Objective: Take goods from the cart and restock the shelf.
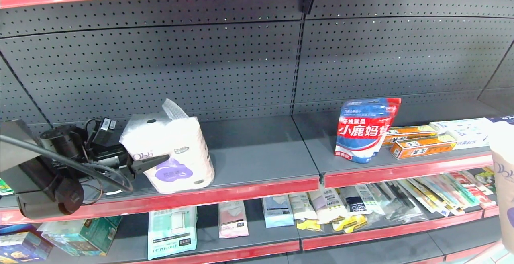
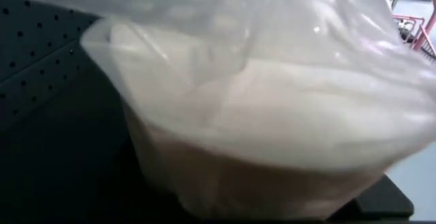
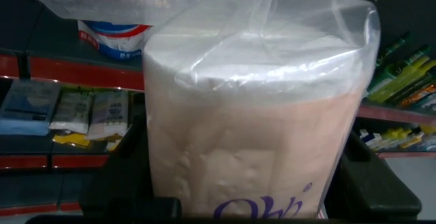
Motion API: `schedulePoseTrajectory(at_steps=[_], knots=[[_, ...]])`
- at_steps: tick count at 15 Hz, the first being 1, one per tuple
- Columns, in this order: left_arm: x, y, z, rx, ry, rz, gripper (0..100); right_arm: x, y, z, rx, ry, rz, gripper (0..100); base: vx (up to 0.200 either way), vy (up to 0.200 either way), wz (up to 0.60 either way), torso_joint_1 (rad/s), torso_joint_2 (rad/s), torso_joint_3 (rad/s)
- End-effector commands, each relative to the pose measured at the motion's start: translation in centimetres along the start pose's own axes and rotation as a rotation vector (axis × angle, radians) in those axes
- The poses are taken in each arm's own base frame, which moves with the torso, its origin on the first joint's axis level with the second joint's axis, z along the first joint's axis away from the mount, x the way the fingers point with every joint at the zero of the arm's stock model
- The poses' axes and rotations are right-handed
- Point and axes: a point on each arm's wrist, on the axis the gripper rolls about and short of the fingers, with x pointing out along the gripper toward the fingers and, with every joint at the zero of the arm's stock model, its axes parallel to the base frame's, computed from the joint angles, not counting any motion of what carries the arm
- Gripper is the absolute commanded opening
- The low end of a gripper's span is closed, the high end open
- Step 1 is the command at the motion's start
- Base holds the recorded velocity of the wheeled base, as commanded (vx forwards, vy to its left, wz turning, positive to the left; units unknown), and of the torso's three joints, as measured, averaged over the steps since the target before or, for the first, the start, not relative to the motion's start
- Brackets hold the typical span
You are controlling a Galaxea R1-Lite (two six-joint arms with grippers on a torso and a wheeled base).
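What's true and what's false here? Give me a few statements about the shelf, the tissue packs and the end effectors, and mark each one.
1. The left tissue pack sits on the same shelf level as the blue and red pouch. True.
2. The pouch lies flat on its back. False: it stands upright.
3. Orange boxes lie next to the pouch. True.
4. The right end effector is empty. False: it holds the right tissue pack between its fingers.
5. The lower shelf is bare. False: small packets lie along it.
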Motion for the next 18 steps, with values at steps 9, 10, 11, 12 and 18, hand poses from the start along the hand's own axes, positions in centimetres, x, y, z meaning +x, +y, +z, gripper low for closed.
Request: schedulePoseTrajectory(at_steps=[9, 10, 11, 12, 18], knots=[[2.2, 0.3, -0.6, 0.020, -0.012, -0.004, 0, -0.2, 0.0, 0.1, 0.002, -0.010, -0.003, 0, 0.000, 0.000, 0.00, 0.000, 0.00, 0.000], [2.4, 0.6, -0.3, 0.032, -0.016, 0.017, 0, -0.2, 0.0, 0.1, 0.002, -0.010, -0.003, 0, 0.000, 0.000, 0.00, 0.000, 0.00, 0.000], [2.4, 0.5, -0.2, 0.024, -0.016, 0.024, 0, -0.2, 0.0, 0.1, 0.002, -0.010, -0.003, 0, 0.000, 0.000, 0.00, 0.000, 0.00, 0.000], [2.4, 0.6, 0.0, 0.019, -0.018, 0.026, 0, -0.2, 0.0, 0.1, 0.002, -0.010, -0.003, 0, 0.000, 0.000, 0.00, 0.000, 0.00, 0.000], [2.6, 0.1, -0.1, 0.002, -0.019, 0.007, 0, -0.2, -0.1, 0.1, 0.002, -0.011, -0.004, 0, 0.000, 0.000, 0.00, 0.000, 0.00, 0.000]])
